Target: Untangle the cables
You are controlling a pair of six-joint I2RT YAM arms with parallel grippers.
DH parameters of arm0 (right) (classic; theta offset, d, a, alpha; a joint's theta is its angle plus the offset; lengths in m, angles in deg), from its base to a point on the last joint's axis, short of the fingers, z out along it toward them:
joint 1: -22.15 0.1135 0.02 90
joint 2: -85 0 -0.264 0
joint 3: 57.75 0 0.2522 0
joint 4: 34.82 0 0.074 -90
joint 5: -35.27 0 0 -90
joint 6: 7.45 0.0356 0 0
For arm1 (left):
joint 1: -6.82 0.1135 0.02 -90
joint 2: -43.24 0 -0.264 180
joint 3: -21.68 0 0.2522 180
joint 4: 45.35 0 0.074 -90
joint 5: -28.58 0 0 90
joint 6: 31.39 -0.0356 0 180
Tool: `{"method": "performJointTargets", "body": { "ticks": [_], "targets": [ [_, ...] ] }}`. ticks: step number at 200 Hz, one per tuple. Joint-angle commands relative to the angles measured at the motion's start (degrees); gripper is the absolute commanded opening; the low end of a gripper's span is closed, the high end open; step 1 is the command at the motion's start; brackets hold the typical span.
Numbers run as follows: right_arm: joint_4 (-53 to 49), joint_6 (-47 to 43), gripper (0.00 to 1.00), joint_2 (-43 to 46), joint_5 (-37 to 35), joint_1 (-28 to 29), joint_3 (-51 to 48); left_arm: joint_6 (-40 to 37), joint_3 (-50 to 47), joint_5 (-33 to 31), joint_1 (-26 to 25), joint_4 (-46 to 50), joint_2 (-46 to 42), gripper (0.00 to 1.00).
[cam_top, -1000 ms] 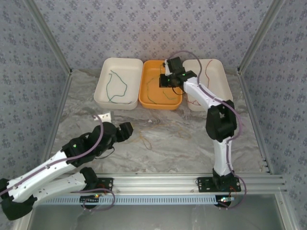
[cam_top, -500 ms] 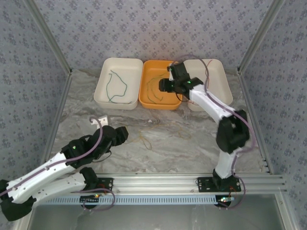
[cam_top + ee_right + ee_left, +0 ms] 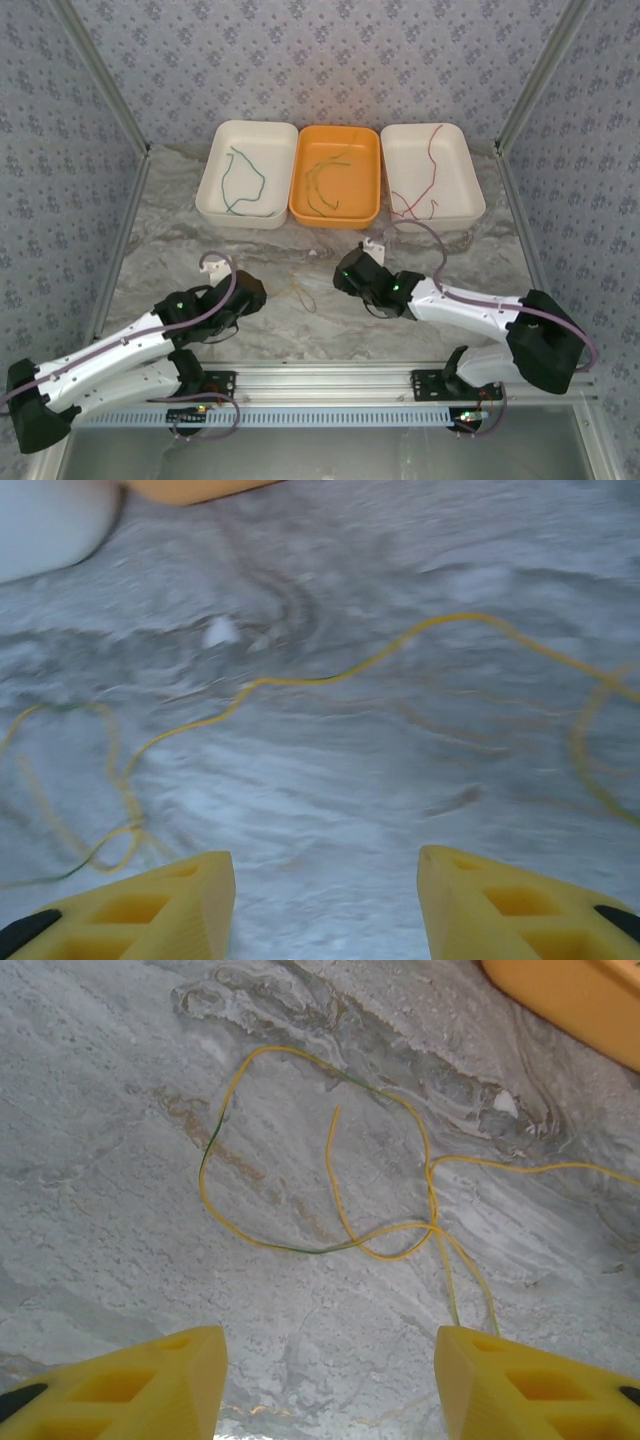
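Marble tabletop (image 3: 280, 250): left gripper (image 3: 330, 1380), right gripper (image 3: 325, 905) both released, poised; yellow-green cables (image 3: 432, 1225) tangled at 3 o'clock of left. Next: pinch strands, part.

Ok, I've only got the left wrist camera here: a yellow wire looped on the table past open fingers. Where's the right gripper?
Observer: The right gripper hangs low over the table, to the right of that yellow wire, jaws open and empty.
Operator: I see just a corner of the orange tray. What's in it?
Observer: Yellow-green cables lie in the orange tray.
Operator: And beside it?
Observer: The left white tray holds a dark green cable; the right white tray holds a red cable.
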Motion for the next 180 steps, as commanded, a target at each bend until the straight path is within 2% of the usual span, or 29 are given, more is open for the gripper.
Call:
{"method": "performJointTargets", "body": {
  "ticks": [1,21,44,62,81,102,116,144,180],
  "targets": [
    [-5.2,0.6,0.54,4.9,-9.8,-2.2,2.6,1.5,-0.6,1.2,-0.3,-0.4,0.5,0.57],
    [-12.5,-3.3,0.55,5.6,-11.4,-6.5,3.3,2.3,-1.8,1.3,-0.3,-0.6,-0.5,0.57],
    [-12.8,-8.0,0.55,5.4,-7.6,-13.2,1.9,2.6,-2.7,-0.2,-0.3,-0.3,-2.0,0.57],
    [-12.2,-11.7,0.55,4.5,-5.0,-15.5,2.0,2.0,-1.9,-2.2,0.4,1.2,-2.5,0.56],
    [-10.5,-14.1,0.53,3.8,-2.9,-15.3,1.7,-1.4,-0.7,-0.3,4.5,0.2,-1.4,0.56],
    [-8.6,-16.3,0.44,2.3,-0.3,-14.2,1.1,-5.9,0.8,6.0,11.7,-2.3,2.7,0.55],
    [-9.0,-16.3,0.42,0.3,0.9,-13.5,1.3,-7.8,1.9,7.9,14.4,-2.6,5.8,0.55],
    [-8.9,-15.3,0.34,-5.2,1.8,-12.3,2.5,-9.3,3.9,8.8,15.5,-5.3,10.4,0.54],
    [-11.1,-14.7,0.34,-13.3,-2.7,-10.2,6.2,-8.9,4.1,9.0,15.5,-6.2,10.3,0.54]
  ]
}}
